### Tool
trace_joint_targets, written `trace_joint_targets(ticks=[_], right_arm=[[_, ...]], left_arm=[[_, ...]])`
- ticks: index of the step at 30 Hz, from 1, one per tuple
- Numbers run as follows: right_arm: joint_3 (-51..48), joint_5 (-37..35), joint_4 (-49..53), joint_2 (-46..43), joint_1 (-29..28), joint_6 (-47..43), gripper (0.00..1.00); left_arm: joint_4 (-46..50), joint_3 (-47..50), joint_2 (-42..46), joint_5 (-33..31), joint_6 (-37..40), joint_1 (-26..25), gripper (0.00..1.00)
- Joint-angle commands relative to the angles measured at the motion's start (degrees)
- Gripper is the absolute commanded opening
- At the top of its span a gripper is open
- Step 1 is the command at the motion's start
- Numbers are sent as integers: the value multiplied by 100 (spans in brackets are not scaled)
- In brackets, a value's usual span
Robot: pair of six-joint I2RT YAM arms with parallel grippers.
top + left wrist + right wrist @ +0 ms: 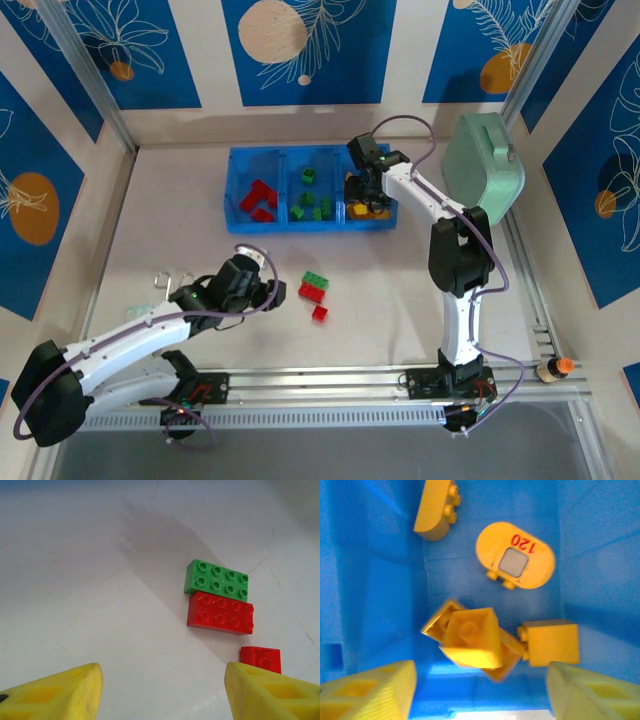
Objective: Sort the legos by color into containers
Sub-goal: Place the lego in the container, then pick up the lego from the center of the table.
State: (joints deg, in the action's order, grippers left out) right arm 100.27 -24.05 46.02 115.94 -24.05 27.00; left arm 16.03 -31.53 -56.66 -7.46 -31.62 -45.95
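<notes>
Right claw [480,692] spread, yellow legos [470,637] jumbled

small red lego [260,656] partly hidden, yellow legos [470,636] blurred

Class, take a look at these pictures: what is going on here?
Two robot arms are sorting Lego bricks by colour into a blue three-compartment tray. The right end effector hangs open over the right compartment, where yellow bricks lie. The left end effector, open and empty, faces a green brick, a long red brick and a small red brick on the table.
</notes>
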Motion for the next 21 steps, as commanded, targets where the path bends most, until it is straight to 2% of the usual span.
trace_joint_targets(ticks=[1, 10, 15, 21], right_arm=[[-99, -169, 65, -354, -103, 93, 75], [-1996, -325, -651, -2066, -638, 289, 77], [-2973, -285, -848, -2904, -688, 643, 77], [-3822, -319, -911, -3707, -664, 939, 80]], left_arm=[[127, -74, -12, 160, 46, -51, 67], [-270, -371, -808, 407, 194, -101, 70], [-271, -790, -1445, 461, 426, -162, 78], [-45, -1482, -2376, 512, 815, -263, 81]])
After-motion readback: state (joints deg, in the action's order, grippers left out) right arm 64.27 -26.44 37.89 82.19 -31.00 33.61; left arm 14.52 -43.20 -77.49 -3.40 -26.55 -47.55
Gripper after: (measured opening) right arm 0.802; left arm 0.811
